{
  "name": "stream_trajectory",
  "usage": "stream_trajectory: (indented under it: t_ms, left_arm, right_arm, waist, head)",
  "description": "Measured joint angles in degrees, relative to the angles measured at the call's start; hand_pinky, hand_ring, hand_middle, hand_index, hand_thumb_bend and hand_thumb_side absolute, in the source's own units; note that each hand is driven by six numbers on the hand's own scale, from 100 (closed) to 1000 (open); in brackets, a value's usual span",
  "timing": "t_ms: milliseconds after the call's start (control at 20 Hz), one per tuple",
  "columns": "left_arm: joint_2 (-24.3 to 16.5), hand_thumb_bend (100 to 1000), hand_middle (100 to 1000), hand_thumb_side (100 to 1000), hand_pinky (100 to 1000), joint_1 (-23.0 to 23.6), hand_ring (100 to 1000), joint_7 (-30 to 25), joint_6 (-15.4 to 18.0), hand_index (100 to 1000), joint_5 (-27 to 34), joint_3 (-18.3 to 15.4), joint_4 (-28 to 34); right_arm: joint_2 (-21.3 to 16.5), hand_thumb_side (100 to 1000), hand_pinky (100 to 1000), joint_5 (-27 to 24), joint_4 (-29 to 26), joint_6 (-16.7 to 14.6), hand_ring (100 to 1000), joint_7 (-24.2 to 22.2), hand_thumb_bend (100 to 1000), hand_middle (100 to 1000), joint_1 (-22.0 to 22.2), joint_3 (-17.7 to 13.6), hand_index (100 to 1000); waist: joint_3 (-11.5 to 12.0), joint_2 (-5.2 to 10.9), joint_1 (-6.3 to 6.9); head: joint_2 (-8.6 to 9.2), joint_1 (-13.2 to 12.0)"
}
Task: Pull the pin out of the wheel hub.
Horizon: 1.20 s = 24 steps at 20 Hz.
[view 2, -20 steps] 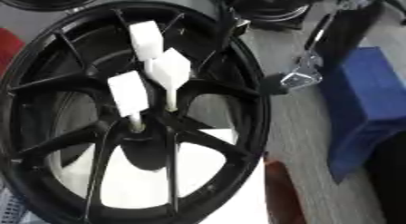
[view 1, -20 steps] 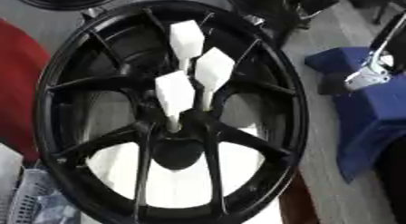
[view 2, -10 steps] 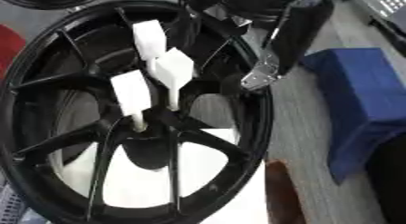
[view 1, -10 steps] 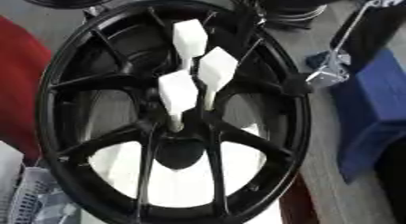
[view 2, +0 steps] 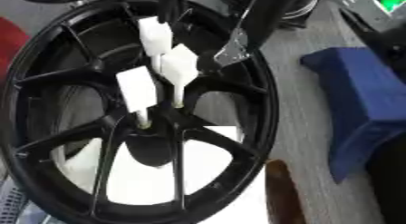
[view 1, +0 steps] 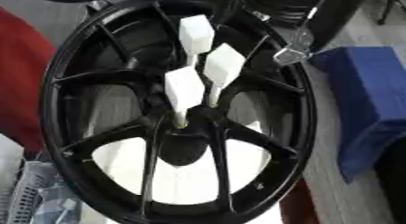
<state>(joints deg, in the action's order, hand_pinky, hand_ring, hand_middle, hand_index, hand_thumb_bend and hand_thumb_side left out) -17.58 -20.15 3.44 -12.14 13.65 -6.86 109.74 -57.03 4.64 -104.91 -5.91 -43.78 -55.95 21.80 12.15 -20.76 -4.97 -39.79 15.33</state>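
Black and glossy, the wheel hub (view 1: 119, 128) fills most of my view, lying flat on the counter (view 2: 309, 128) with its spokes fanning out from the centre. 3 white pins stand up from the middle of it, each a thin stem topped by a chunky white block-shaped handle. The nearest pin (view 1: 184, 89) sits in a hole just left of the hub centre. A second pin (view 1: 223, 66) stands beside it to the right, and a third pin (view 1: 196, 33) rises behind both, toward the far rim.

My right hand (view 2: 234, 48) reaches in from the upper right, its dark arm slanting down over the far right part of the rim. Its silver tip hangs just to the right of the pins, near the second one and almost against its head in my right eye view. I cannot tell whether my fingers are spread or curled; only the metallic end and the dark arm show.

A blue covered stand is on the floor to the right of the wheel, well clear of the rim. Something red (view 1: 20, 82) shows past the left rim.
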Motion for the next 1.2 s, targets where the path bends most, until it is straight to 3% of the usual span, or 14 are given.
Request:
stream_trajectory:
  t_ms: [400,1200]
  left_arm:
    - [0.27,255,556,657,754,-0.04,673,0.17,-0.13,716,0.0,-0.07,0.01]
    - [0.95,262,556,656,754,-0.17,674,0.55,-0.38,714,0.02,-0.25,0.01]
  right_arm:
    - [0.82,263,803,0.73,2.53,0.35,642,0.33,373,671,0.62,0.53,789]
    - [0.88,284,809,-0.56,3.7,0.34,647,0.19,339,661,2.63,1.04,781]
  waist:
    - [0.37,-0.37,-0.08]
    - [0.77,-0.77,-0.03]
  head:
    - [-0.7,-0.24]
    - [-1.44,-0.56]
